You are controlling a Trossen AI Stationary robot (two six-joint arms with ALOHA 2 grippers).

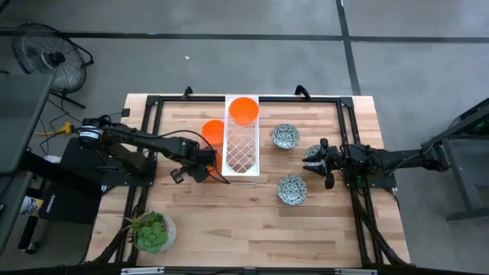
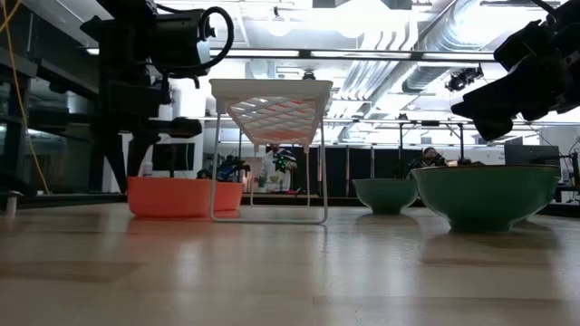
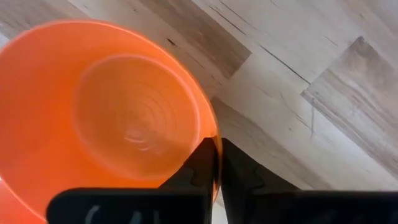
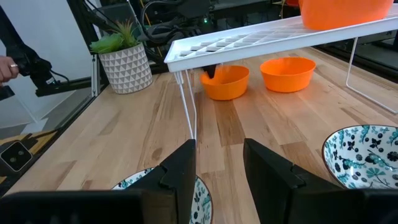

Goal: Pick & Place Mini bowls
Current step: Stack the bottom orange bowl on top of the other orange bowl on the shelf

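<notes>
The left pincer is gripping the orange bowl by its rim, needing a level lift; the right pincer is hanging released.

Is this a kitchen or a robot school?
More like a robot lab or workshop, probably: two robot arms bolted to a wooden table, a concrete floor with a fan, and pipes on the ceiling.

No text or label can be read anywhere.
</notes>
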